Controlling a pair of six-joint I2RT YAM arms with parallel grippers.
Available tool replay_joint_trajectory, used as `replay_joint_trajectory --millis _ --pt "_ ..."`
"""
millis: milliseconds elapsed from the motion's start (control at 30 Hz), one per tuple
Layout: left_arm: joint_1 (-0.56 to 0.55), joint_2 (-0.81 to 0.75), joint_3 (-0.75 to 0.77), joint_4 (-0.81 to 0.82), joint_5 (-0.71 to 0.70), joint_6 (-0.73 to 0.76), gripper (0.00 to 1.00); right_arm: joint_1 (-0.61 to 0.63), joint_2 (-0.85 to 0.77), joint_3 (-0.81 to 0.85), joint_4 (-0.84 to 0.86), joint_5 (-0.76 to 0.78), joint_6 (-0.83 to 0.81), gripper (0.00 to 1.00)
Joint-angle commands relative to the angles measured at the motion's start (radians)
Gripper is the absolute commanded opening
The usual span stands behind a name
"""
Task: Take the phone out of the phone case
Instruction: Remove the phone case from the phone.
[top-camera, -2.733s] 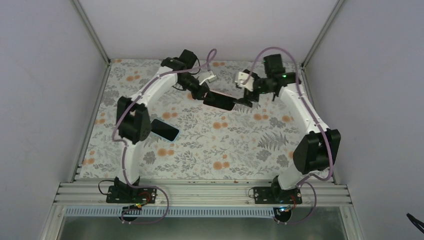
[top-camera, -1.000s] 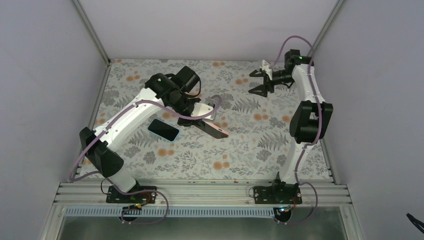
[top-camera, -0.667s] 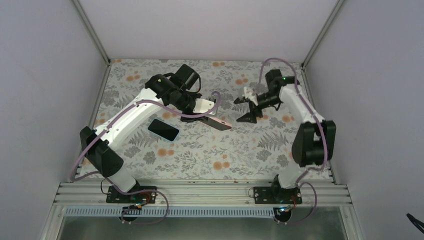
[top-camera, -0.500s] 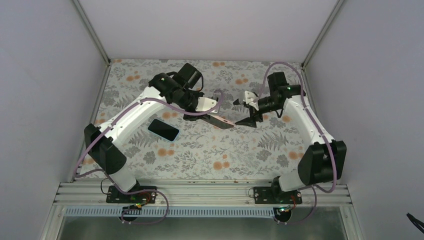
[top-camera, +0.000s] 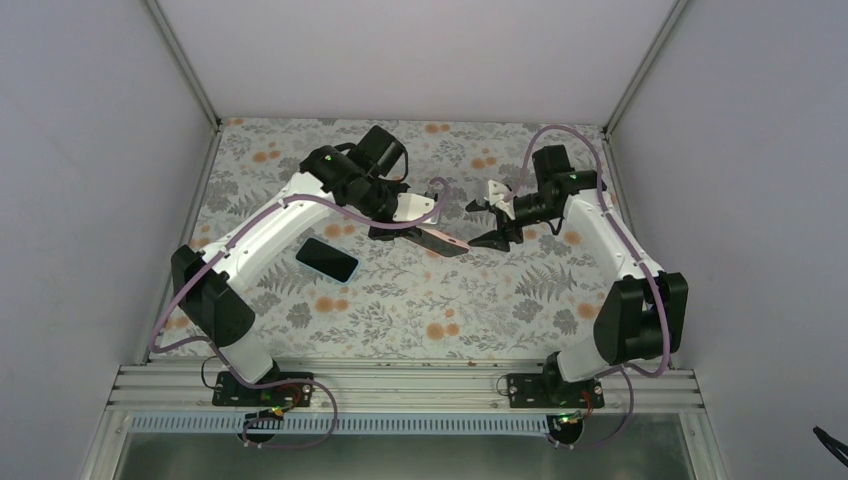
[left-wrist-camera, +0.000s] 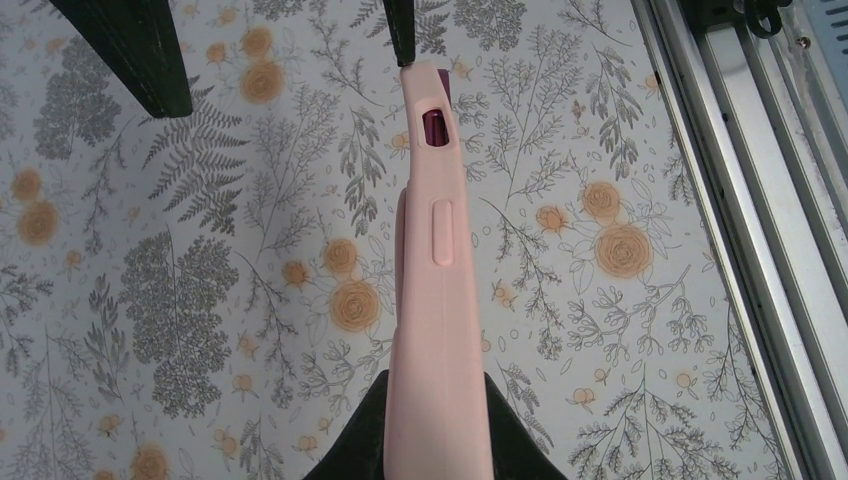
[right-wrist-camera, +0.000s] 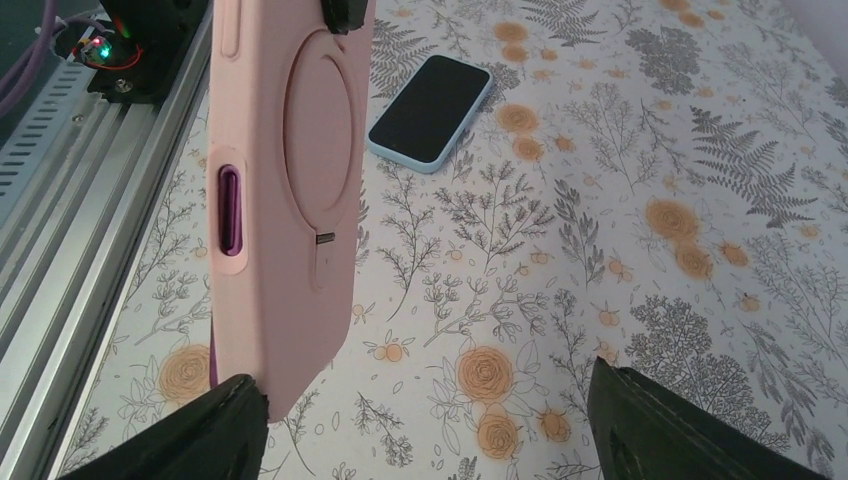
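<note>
Pink silicone phone case (top-camera: 441, 241) above tabletop (top-camera: 400, 320) centre, clamped in left gripper (left-wrist-camera: 437, 445); right gripper (top-camera: 484, 223) spread wide at its free end.

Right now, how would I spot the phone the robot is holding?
Look at the flowery table, toward the back middle, where the left tool is shut on a phone held above it. It wears a pink case; the other phone lies flat on the table in a light blue case.
</note>
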Motion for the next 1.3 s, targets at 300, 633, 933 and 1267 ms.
replay_joint_trajectory --millis 300,633,933,1267 --pt "0.007 -0.009 0.021 0.063 0.033 -0.004 0.02 0.002 -0.038 -0.034 -0.062 -0.008 -0.031 0.8" --pt "0.007 -0.006 0.033 0.047 0.052 0.0 0.02 0.002 -0.03 -0.058 -0.007 -0.013 -0.005 0.78" --pt "0.007 -0.009 0.023 0.026 0.04 0.011 0.02 -0.001 -0.004 -0.029 0.015 -0.004 0.003 0.76" --pt "0.002 -0.008 0.03 0.023 0.048 0.01 0.02 -0.012 0.027 0.038 -0.007 -0.01 -0.002 0.74"
